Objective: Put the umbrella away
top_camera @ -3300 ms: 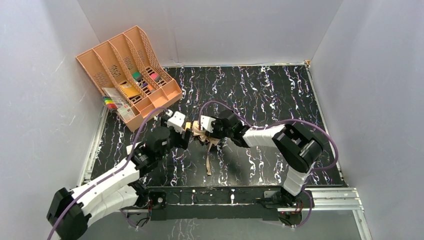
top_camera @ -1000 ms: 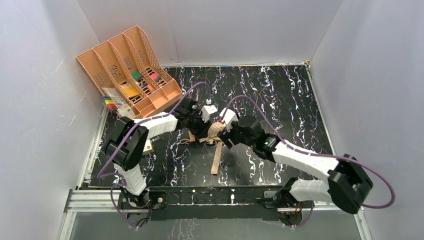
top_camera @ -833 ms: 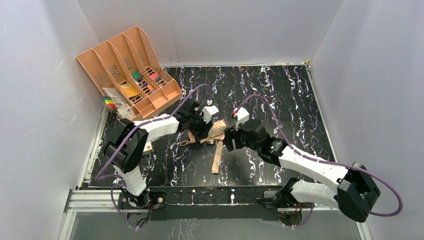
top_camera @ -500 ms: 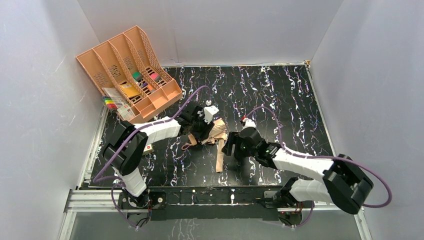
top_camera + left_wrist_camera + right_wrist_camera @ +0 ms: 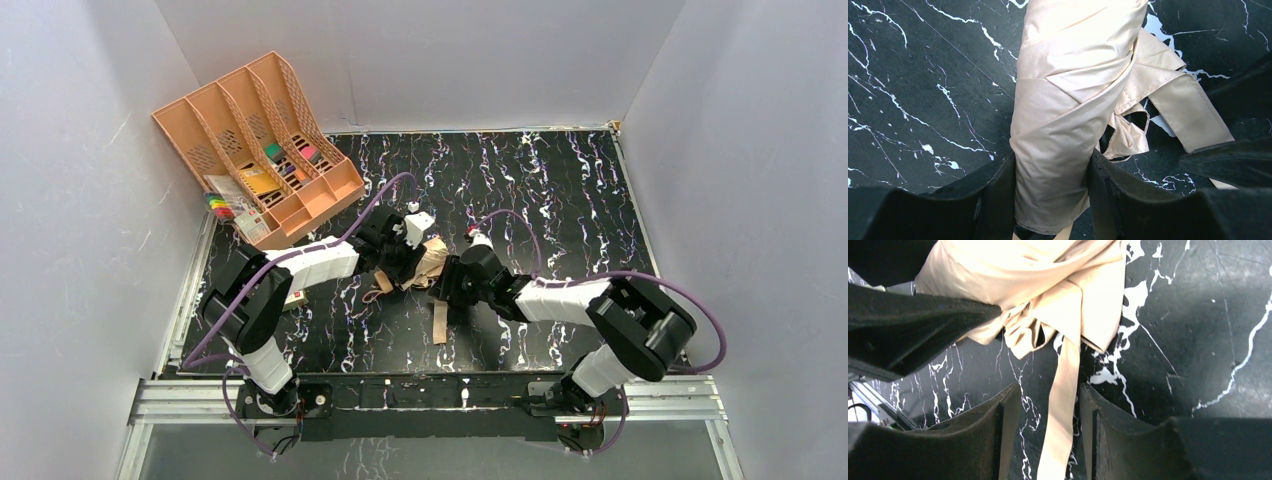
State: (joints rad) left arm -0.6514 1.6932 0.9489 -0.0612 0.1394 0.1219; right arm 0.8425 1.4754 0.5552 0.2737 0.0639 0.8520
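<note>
My left gripper [image 5: 1050,162] is clenched on the umbrella [image 5: 1068,100] near the middle of the surface [image 5: 560,180]. My right gripper [image 5: 1049,389] stands released astride its strap [image 5: 1060,415], which trails toward the near edge. Open room lies toward the far and right edges; a file tray [image 5: 250,130] crowds the far-left corner.

no legible text, labels or numbers

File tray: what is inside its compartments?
The file tray holds small coloured pieces and a yellow item in its compartments. They are too small to identify, and the lattice dividers hide whatever lies lower down.
</note>
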